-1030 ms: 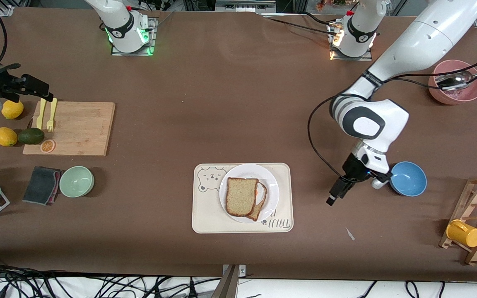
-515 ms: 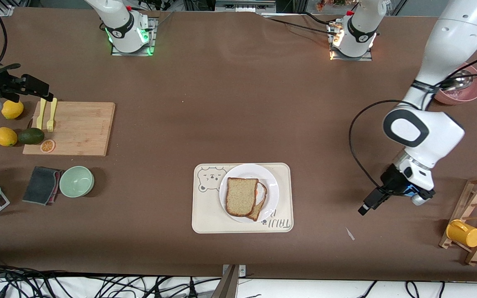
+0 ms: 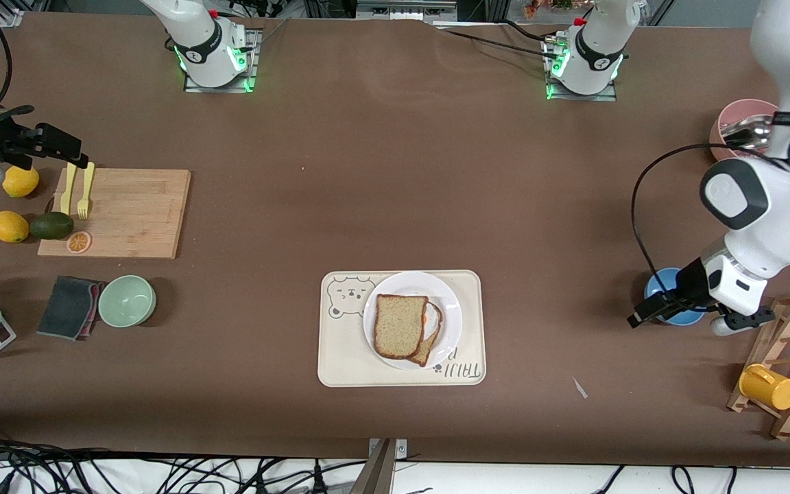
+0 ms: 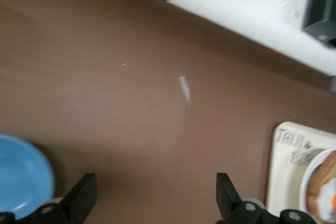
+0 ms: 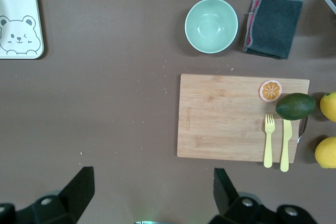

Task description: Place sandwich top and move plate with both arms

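Observation:
The sandwich top (image 3: 400, 325), a light brown slice with a darker crust, lies on the white plate (image 3: 451, 310), over a darker slice with egg that sticks out toward the left arm's end. The plate stands on the cream bear-print tray (image 3: 340, 357). My left gripper (image 3: 642, 318) hangs open and empty over the table by the blue bowl (image 3: 662, 280), well off from the tray; in the left wrist view the left gripper (image 4: 155, 184) has bare cloth between its fingers. My right gripper (image 5: 152, 182) is open and empty, high over the table near the cutting board (image 5: 236, 116).
A pink bowl with a metal spoon (image 3: 745, 127) and a wooden rack holding a yellow cup (image 3: 769, 386) stand at the left arm's end. The green bowl (image 3: 127, 300), grey cloth (image 3: 69, 307), lemons, avocado (image 3: 51, 225) and yellow cutlery lie at the right arm's end. A white scrap (image 3: 579, 387) lies on the table.
The left arm has swung away from the tray toward its own end of the table, its gripper still open. The bread and plate have not moved. The left base light went from orange to green.

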`<state>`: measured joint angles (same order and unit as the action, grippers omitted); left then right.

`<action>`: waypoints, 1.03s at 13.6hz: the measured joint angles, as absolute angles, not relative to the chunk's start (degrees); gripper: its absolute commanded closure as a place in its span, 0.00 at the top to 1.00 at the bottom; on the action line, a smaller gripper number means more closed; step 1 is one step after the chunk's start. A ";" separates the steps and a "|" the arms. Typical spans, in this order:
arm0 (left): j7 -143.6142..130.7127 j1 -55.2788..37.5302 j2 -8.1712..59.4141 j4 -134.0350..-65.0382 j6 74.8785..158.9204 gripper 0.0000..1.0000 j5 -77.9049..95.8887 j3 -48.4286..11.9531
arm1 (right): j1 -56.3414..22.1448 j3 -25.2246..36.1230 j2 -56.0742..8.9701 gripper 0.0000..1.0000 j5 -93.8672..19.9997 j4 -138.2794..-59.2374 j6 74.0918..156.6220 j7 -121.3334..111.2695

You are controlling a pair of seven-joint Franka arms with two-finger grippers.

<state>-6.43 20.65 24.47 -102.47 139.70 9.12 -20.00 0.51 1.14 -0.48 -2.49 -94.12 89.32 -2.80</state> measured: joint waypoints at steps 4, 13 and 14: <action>-10.88 20.96 19.56 -101.71 128.85 1.00 1.06 -19.05 | 0.52 1.14 -0.48 1.00 -2.49 -94.12 89.32 -2.80; -10.88 21.00 6.66 -93.74 101.61 1.00 -6.05 -18.60 | 0.52 1.17 -0.48 1.00 -2.49 -94.11 89.32 -2.80; -10.86 21.01 6.29 -92.08 99.69 1.00 -6.05 -18.58 | 0.52 1.18 -0.48 1.00 -2.49 -94.11 89.32 -2.80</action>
<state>-10.86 21.01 6.29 -92.08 99.69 -6.05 -18.58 0.52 1.18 -0.48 -2.49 -94.11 89.32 -2.80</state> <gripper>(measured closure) 0.000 0.000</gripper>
